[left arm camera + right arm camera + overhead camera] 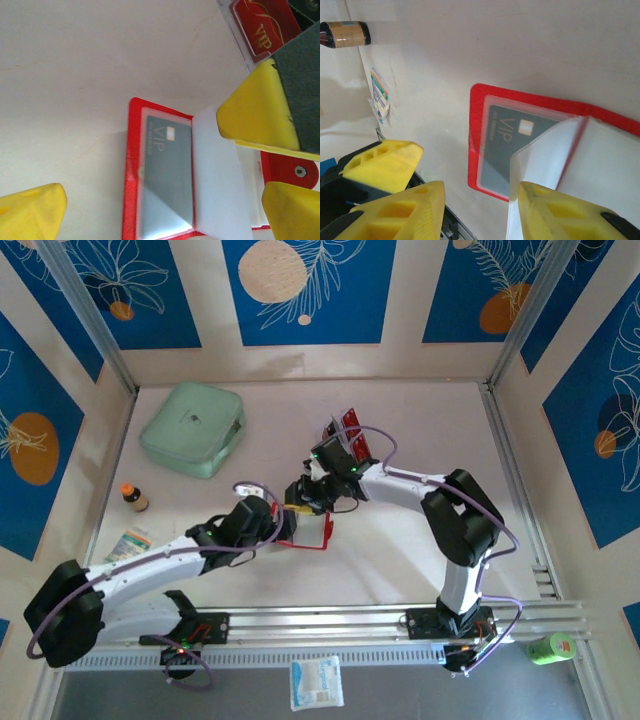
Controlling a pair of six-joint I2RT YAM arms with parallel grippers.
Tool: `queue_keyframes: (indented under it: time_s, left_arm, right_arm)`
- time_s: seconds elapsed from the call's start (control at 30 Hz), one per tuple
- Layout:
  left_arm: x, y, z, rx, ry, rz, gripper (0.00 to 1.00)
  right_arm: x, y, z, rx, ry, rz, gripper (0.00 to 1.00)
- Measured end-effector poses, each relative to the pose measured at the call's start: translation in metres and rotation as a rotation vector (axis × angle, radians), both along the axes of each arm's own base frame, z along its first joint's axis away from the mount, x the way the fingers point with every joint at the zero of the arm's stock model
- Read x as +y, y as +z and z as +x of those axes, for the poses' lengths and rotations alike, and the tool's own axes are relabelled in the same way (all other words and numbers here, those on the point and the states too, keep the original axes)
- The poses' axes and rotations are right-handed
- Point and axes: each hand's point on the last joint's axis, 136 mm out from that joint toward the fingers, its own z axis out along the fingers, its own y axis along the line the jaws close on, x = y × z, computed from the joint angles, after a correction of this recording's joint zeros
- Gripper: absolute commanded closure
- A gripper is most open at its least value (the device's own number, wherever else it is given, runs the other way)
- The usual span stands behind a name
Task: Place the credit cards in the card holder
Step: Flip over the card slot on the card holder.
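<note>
The red card holder (131, 175) lies open on the table, also in the top view (316, 542). A dark credit card (167, 175) marked VIP sits in its clear sleeve (507, 135). Loose clear sleeve pages (545, 150) stand up beside it. My left gripper (160, 212) is open, its fingers on either side of the holder. My right gripper (477, 210) is open, one finger (560, 215) against the raised sleeve page; its finger (255, 120) rests over the pages. Red credit cards (262, 27) stand in a clear rack (350, 430).
A mint-green case (193, 427) lies at the back left. A small brown bottle (133, 497) and a printed packet (127, 543) lie at the left. The holder's clasp tab (299, 171) lies to the right. Both grippers (298, 512) crowd together over the holder.
</note>
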Motion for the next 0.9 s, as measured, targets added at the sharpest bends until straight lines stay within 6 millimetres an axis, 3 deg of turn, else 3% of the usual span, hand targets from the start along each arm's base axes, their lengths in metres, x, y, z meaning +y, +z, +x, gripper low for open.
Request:
queue_keyframes:
  time_s: [0.43, 0.77, 0.9]
  left_arm:
    - [0.033, -0.004, -0.01, -0.018, 0.08, 0.037, 0.0]
    - [0.036, -0.015, -0.013, 0.006, 0.08, 0.056, 0.0]
    - [0.033, -0.029, -0.015, 0.043, 0.049, 0.093, 0.0]
  right_arm:
    - [0.018, -0.033, 0.007, 0.066, -0.001, -0.041, 0.56]
    - [0.018, -0.04, 0.007, 0.084, -0.009, -0.051, 0.56]
    - [0.018, -0.041, 0.007, 0.086, -0.01, -0.052, 0.56]
